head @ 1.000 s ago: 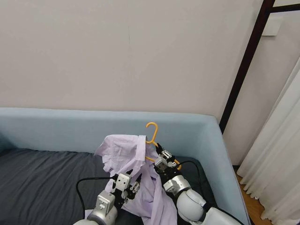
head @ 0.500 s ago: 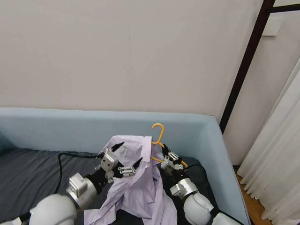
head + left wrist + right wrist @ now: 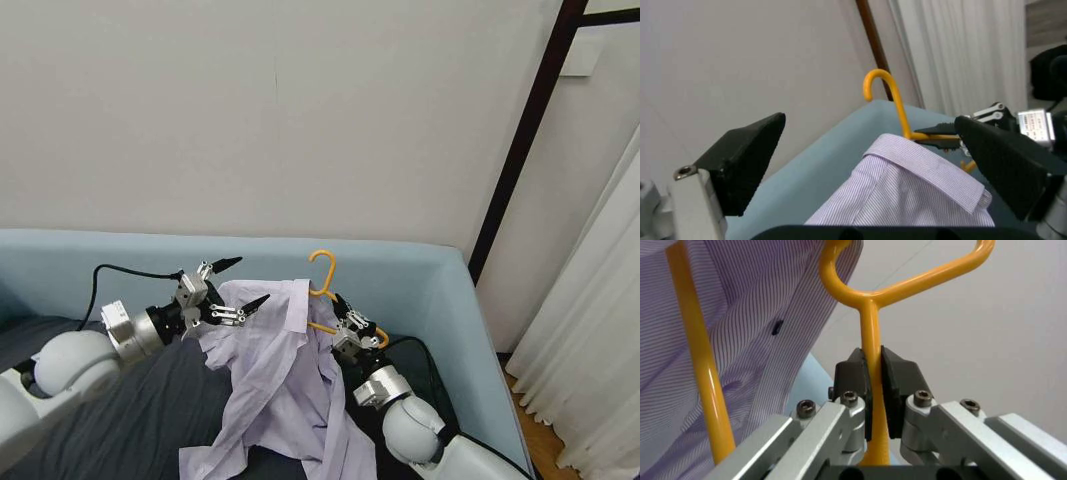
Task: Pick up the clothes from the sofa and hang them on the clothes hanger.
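We note right gripper [image 3: 872, 371] clenched on bar of orange hanger [image 3: 322, 276] — hook up, near sofa [image 3: 440, 290] back edge, toward right corner. Lilac shirt [image 3: 285, 385] draped over hanger, tail trailing onto seat. Left gripper [image 3: 238, 283] at shirt's left shoulder — 2 fingers spread wide, released.

Pale lilac pinstriped shirt [image 3: 285, 385] draped over a yellow-orange hanger [image 3: 323, 272], collar at the base of the hook, body hanging crumpled down to the dark seat of the light-blue sofa [image 3: 430, 290]. Hanger upright, hook uppermost, right shoulder clamped between the fingers of the right gripper [image 3: 345, 333]
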Tool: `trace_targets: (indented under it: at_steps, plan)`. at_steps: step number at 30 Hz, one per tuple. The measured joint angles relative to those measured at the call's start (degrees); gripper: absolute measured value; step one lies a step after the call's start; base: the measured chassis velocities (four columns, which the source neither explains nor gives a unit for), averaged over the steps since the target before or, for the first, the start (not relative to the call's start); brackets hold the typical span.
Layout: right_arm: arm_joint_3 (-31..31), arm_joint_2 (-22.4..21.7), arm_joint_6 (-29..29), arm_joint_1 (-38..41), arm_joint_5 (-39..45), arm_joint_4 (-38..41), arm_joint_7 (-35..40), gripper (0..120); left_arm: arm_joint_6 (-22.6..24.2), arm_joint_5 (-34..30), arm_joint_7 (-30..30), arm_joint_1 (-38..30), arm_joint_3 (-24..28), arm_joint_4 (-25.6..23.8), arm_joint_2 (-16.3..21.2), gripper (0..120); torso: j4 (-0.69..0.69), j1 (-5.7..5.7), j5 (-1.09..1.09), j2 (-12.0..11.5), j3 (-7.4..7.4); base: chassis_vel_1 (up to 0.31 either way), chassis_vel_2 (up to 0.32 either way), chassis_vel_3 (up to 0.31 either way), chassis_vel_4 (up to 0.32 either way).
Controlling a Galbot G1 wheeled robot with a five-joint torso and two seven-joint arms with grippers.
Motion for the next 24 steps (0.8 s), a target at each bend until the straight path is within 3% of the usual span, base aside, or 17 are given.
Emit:
trace_targets:
  at_steps: [3,5,7,9,10,14,15,17,18,19,24]
  plan:
    - [0.06,-0.07,0.23,-0.28,-0.68,-0.01,0.01,4,0.73,-1.28,3.99,-5.46,3.58,3.03,-0.37,99,0.01,0.0,0.0,0.0,0.0,0.0,0.0,0.0,0.0]
    - [0.09,-0.17,0.36,-0.48,-1.18,0.1,0.02,4,1.77,-1.82,7.12,-13.39,10.74,6.63,-1.54,98,0.01,0.0,0.0,0.0,0.0,0.0,0.0,0.0,0.0]
    - [0.1,-0.23,0.46,-0.51,-1.47,0.13,0.02,4,2.23,-1.97,7.69,-16.49,13.64,7.84,-2.05,98,0.0,0.0,-0.02,0.0,0.0,0.0,0.0,0.0,0.0]
    - [0.21,-0.41,1.05,-0.51,-2.51,0.12,0.04,4,3.92,-2.31,8.66,-24.76,21.28,10.52,-3.6,100,-0.02,0.01,0.02,0.0,0.0,0.0,0.0,0.0,0.0]
    - [0.21,-0.41,1.05,-0.51,-2.51,0.12,0.04,4,3.92,-2.31,8.66,-24.76,21.28,10.52,-3.6,100,-0.02,0.01,0.02,0.0,0.0,0.0,0.0,0.0,0.0]
    - [1.3,-0.45,1.59,-1.14,-3.36,0.13,0.05,4,7.84,-2.97,9.33,-35.43,31.29,13.24,-5.55,100,0.01,0.0,0.02,0.0,0.0,0.0,0.0,0.0,0.0]
    - [1.3,-0.45,1.59,-1.14,-3.36,0.13,0.05,4,7.84,-2.97,9.33,-35.43,31.29,13.24,-5.55,100,0.01,0.0,0.02,0.0,0.0,0.0,0.0,0.0,0.0]
    - [1.84,-0.43,2.16,-1.59,-4.12,0.0,0.05,4,8.8,-3.72,9.41,-40.94,37.21,14.16,-6.72,100,0.01,0.0,0.0,0.0,0.0,0.0,0.0,0.0,0.0]
    - [2.33,-0.45,2.65,-2.04,-4.96,-0.03,0.04,4,9.76,-5.4,10.16,-47.28,43.89,14.85,-7.85,100,-0.01,0.0,0.01,0.0,0.0,0.0,0.0,0.0,0.0]
    - [2.33,-0.45,2.65,-2.04,-4.96,-0.03,0.04,4,9.76,-5.4,10.16,-47.28,43.89,14.85,-7.85,100,-0.01,0.0,0.01,0.0,0.0,0.0,0.0,0.0,0.0]
    - [4.09,-0.98,4.03,-3.18,-6.83,0.19,0.04,4,14.05,-11.59,14.81,-57.5,54.16,17.19,-11.08,100,0.01,0.01,0.01,0.0,0.0,0.0,0.0,0.0,0.0]
